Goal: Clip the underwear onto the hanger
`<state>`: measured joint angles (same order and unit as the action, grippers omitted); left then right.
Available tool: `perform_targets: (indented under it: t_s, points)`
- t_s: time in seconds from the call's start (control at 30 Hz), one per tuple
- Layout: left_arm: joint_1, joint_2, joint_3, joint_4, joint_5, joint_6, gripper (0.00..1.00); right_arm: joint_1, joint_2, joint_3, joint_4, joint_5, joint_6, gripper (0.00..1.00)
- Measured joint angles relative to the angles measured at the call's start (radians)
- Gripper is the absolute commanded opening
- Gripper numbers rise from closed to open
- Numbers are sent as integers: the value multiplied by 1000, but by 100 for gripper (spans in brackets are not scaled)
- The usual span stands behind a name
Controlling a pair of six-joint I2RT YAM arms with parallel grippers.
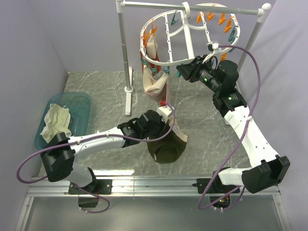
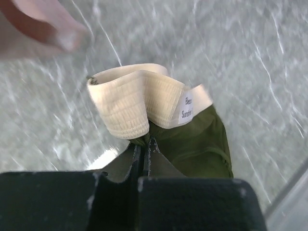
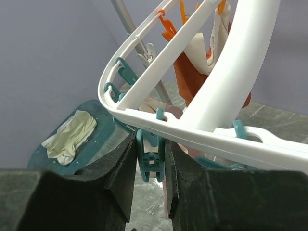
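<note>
The underwear [image 1: 166, 148], dark olive with a beige waistband [image 2: 130, 103] and a small label [image 2: 186, 109], hangs from my left gripper [image 1: 165, 126] just above the table's middle. In the left wrist view the left gripper [image 2: 143, 153] is shut on the olive cloth [image 2: 197, 142] just below the waistband. The white oval hanger [image 1: 188, 41] hangs from the rail at the back. My right gripper [image 1: 179, 71] is at its near rim. In the right wrist view the right gripper [image 3: 150, 161] is shut on a teal clothespin [image 3: 150, 159] under the hanger rim [image 3: 226, 91].
A teal tray [image 1: 81, 102] with a cream-white cloth [image 1: 55, 122] sits at the left. The white pole stand [image 1: 127, 62] rises behind. A pinkish-beige garment [image 1: 154, 82] and a rust-red one [image 3: 187, 77] hang from the hanger.
</note>
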<state>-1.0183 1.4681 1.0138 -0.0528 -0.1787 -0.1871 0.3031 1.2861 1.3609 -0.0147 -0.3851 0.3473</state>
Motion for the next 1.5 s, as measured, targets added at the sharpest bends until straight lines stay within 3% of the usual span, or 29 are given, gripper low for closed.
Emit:
perform_targets:
  t_s: [0.3,0.57,1.5]
  points:
    - [-6,-26,-32,222,-105,166,0,0,0,0,2,-5,11,0]
    - [15,-34,-31,383,-115,233,0,0,0,-5,9,-10,23,0]
    - [119,127,185,518,-69,275,0,-9,-1,-28,39,-34,53,0]
